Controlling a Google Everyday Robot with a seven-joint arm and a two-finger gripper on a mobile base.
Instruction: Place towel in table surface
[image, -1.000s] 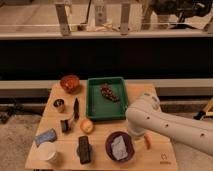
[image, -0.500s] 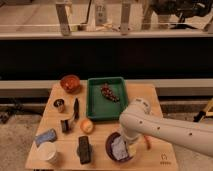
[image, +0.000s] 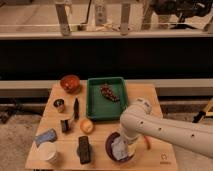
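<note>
A pale bluish-white towel (image: 119, 148) lies crumpled inside a purple bowl (image: 109, 146) near the front edge of the wooden table (image: 102, 131). My white arm reaches in from the right and bends down over the bowl. My gripper (image: 129, 144) is at the bowl's right side, still a little above the towel and mostly hidden by the arm.
A green tray (image: 95, 102) holds a dark bunch (image: 108, 92). An orange bowl (image: 70, 83), a small cup (image: 59, 104), a black tool (image: 76, 108), an orange fruit (image: 86, 125), a blue sponge (image: 45, 136), a white cup (image: 47, 152) and a black block (image: 85, 149) are on the left. An orange stick (image: 146, 143) lies right of the bowl.
My arm has swung left and lowered, bringing the gripper from beside the bowl to above the towel in it. The other objects have not moved.
</note>
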